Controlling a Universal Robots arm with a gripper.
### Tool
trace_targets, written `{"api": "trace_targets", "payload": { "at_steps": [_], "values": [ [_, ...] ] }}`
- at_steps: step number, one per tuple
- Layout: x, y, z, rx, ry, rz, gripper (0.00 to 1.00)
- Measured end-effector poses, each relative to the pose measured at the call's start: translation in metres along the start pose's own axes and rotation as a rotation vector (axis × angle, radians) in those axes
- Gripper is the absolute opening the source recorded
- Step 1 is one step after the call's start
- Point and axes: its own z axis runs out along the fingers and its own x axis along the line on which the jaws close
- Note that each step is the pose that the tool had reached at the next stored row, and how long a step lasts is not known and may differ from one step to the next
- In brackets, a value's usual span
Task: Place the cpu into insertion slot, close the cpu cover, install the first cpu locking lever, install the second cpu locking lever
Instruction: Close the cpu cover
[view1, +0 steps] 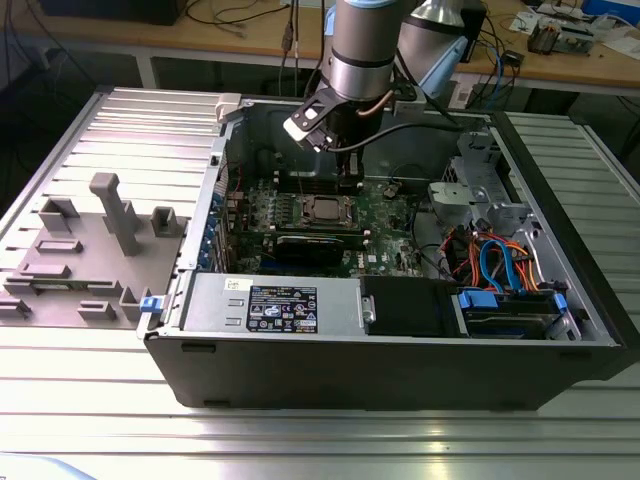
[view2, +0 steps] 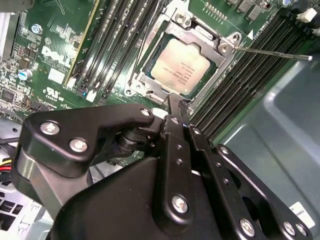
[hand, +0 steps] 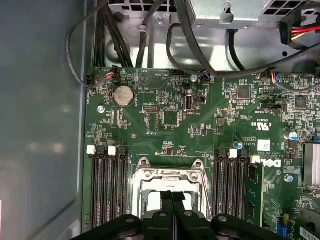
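Hand (view2: 172, 104) shut, gripping nothing, poised just beside cover (view2: 196, 34), closed down over seated cpu (view2: 180, 66); free lever (view2: 272, 52) jutting from cover's far corner, pointing away from hand across memory slots (view2: 250, 67).

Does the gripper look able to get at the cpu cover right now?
Likely yes: the gripper, shut, hovers at the edge of the cpu cover, with nothing between them.
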Motion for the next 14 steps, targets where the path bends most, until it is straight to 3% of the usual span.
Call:
{"api": "trace_targets", "payload": {
  "at_steps": [4, 7, 9, 14],
  "values": [
    [0.0000, -0.0003, 0.0003, -0.0001, 0.0003, 0.000, 0.11],
    [0.0001, -0.0042, 0.0027, 0.0000, 0.0003, -0.002, 0.11],
    [0.0002, -0.0090, 0.0054, -0.0001, 0.0005, -0.006, 0.11],
    [0.0007, -0.0292, 0.0167, 0.0001, 0.0006, -0.017, 0.11]
  ]
}}
